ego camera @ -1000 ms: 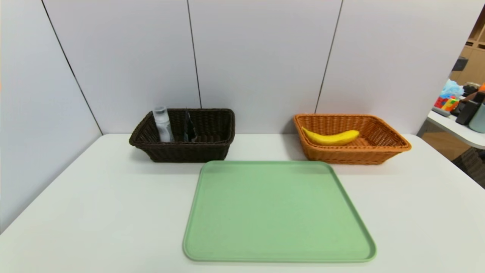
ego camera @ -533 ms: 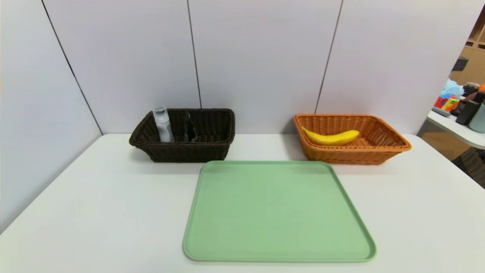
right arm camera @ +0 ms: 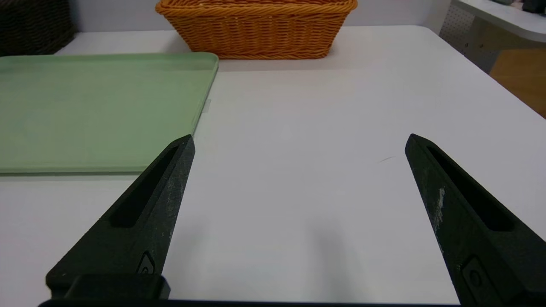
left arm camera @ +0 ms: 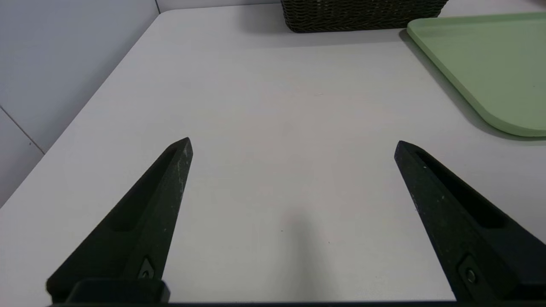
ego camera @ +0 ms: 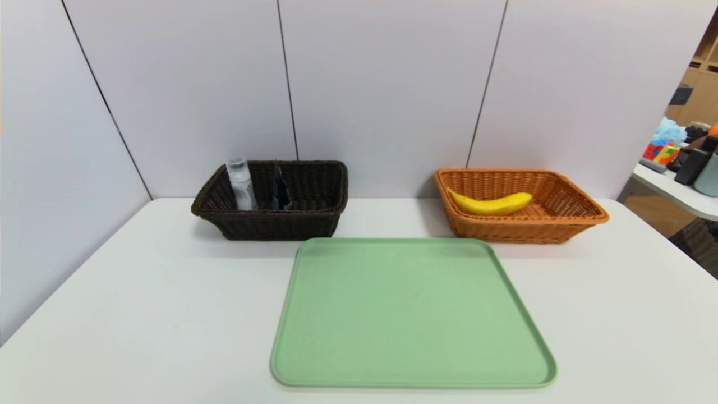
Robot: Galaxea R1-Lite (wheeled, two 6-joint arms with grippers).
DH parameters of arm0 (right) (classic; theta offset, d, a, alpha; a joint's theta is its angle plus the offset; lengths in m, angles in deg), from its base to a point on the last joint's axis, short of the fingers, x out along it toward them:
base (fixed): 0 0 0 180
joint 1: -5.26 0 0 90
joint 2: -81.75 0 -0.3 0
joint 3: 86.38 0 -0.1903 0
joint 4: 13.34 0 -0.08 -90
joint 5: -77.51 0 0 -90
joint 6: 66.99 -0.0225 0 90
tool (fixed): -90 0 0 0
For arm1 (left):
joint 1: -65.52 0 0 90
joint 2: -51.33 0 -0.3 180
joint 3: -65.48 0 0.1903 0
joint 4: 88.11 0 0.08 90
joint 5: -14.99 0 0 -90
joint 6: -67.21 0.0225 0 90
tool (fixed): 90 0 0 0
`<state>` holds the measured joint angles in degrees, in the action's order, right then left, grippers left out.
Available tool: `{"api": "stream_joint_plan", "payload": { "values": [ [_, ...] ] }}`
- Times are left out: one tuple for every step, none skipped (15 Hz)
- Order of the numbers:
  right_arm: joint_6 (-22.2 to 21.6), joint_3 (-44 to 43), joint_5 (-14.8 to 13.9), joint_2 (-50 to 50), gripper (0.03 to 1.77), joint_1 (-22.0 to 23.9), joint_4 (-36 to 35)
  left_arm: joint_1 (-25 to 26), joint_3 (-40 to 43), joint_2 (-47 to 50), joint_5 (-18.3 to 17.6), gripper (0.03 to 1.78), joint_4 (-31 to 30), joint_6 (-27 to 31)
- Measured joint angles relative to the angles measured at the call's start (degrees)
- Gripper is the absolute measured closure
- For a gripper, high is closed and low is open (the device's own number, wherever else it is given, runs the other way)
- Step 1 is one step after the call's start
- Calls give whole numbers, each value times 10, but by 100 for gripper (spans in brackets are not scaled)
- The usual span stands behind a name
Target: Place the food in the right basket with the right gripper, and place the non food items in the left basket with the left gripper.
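Note:
A yellow banana (ego camera: 491,203) lies in the orange wicker basket (ego camera: 583,216) at the back right. The dark brown wicker basket (ego camera: 269,227) at the back left holds a clear plastic bottle (ego camera: 241,184) standing upright and a dark thin item (ego camera: 280,191) beside it. The green tray (ego camera: 409,314) in the middle carries nothing. Neither arm shows in the head view. My left gripper (left arm camera: 292,145) hangs open over bare table left of the tray (left arm camera: 490,64). My right gripper (right arm camera: 298,143) hangs open over bare table right of the tray (right arm camera: 98,106), with the orange basket (right arm camera: 256,30) ahead.
The white table (ego camera: 140,314) ends at grey wall panels behind and on the left. A second table with clutter (ego camera: 681,168) stands off the right side, past the table's right edge.

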<state>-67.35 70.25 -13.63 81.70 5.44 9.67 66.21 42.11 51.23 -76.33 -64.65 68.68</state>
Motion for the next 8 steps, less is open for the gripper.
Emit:
{"api": "stream_joint_plan", "payload": {
  "values": [
    [-1, 0, 0, 0, 10, 0, 1, 0, 0, 0, 0, 12, 0, 0],
    [-5, 0, 0, 0, 10, 0, 1, 0, 0, 0, 0, 12, 0, 0],
    [-7, 0, 0, 0, 10, 0, 1, 0, 0, 0, 0, 12, 0, 0],
    [-7, 0, 0, 0, 10, 0, 1, 0, 0, 0, 0, 12, 0, 0],
    [-4, 0, 0, 0, 10, 0, 1, 0, 0, 0, 0, 12, 0, 0],
    [-4, 0, 0, 0, 10, 0, 1, 0, 0, 0, 0, 12, 0, 0],
    [-4, 0, 0, 0, 10, 0, 1, 0, 0, 0, 0, 12, 0, 0],
    [-4, 0, 0, 0, 10, 0, 2, 0, 0, 0, 0, 12, 0, 0]
  ]
}}
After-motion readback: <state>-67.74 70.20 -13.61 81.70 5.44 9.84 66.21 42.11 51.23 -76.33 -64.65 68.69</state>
